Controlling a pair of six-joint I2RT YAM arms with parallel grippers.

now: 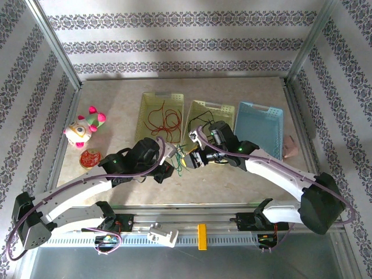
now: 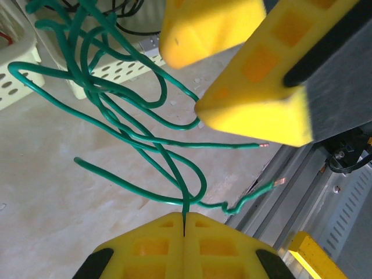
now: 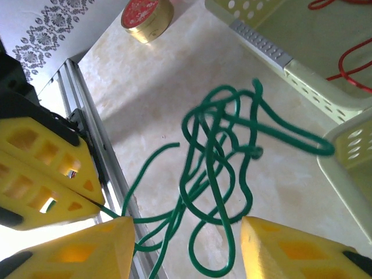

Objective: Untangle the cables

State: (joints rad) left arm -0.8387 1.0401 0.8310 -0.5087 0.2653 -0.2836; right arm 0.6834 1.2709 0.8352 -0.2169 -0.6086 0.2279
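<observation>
Both arms reach inward and meet well above the table's front centre. The left gripper (image 2: pixel 183 224) is pinched together on a strand of the green cables (image 3: pixel 215 145), one knotted tangle. The right gripper (image 3: pixel 186 229) faces it, jaws apart, just beside the tangle. Behind stand three trays. Red cables (image 1: pixel 165 119) lie in the left yellow tray (image 1: pixel 145 116), black cables (image 1: pixel 200 119) in the middle yellow tray (image 1: pixel 212 106), beside one blue tray (image 1: pixel 258 131).
</observation>
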